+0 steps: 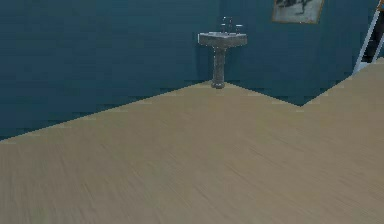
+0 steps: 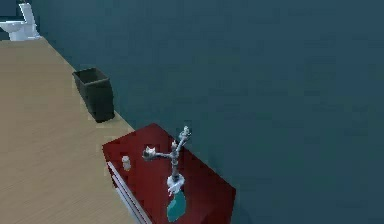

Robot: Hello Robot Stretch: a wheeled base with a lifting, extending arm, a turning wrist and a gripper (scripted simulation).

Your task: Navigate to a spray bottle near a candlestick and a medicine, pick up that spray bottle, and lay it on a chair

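a dark teal wall (image 1: 90,50) rose over a pale wood floor (image 1: 190,160). a red table (image 2: 210,180) sat at the arm side view's bottom centre, with a dark bin (image 2: 94,92) to its upper left. on the table stood a silver candlestick (image 2: 175,155). a teal spray bottle (image 2: 176,200) was just below it near the bottom edge, and a small white medicine container (image 2: 127,161) was to its left. the end effector's state could not be told.

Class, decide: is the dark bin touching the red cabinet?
Apart. In the arm side view, bare floor shows between the dark bin and the red cabinet.
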